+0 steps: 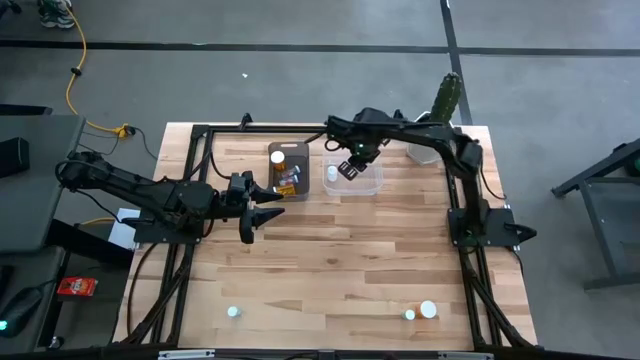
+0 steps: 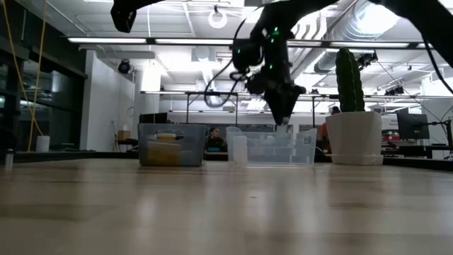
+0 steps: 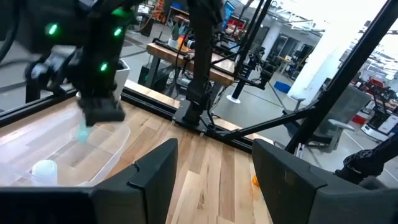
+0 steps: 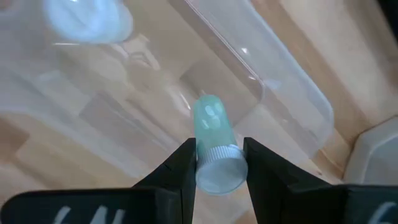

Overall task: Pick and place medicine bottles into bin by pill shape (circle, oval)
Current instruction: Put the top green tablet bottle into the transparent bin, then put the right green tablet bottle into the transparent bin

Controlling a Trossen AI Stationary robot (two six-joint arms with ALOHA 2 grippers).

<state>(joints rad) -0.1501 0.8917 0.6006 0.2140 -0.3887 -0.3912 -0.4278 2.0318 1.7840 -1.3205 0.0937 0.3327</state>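
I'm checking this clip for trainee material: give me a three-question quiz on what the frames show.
1. True or false: the right gripper holds a pale bottle over the clear bin.
2. The amber bottles lie in: A) the clear bin, B) the tinted bin, C) the cactus pot.
3. How many bottles stand loose near the table's front edge?

Key: 1 true; 2 B; 3 three. The left gripper waits open beside the tinted bin.
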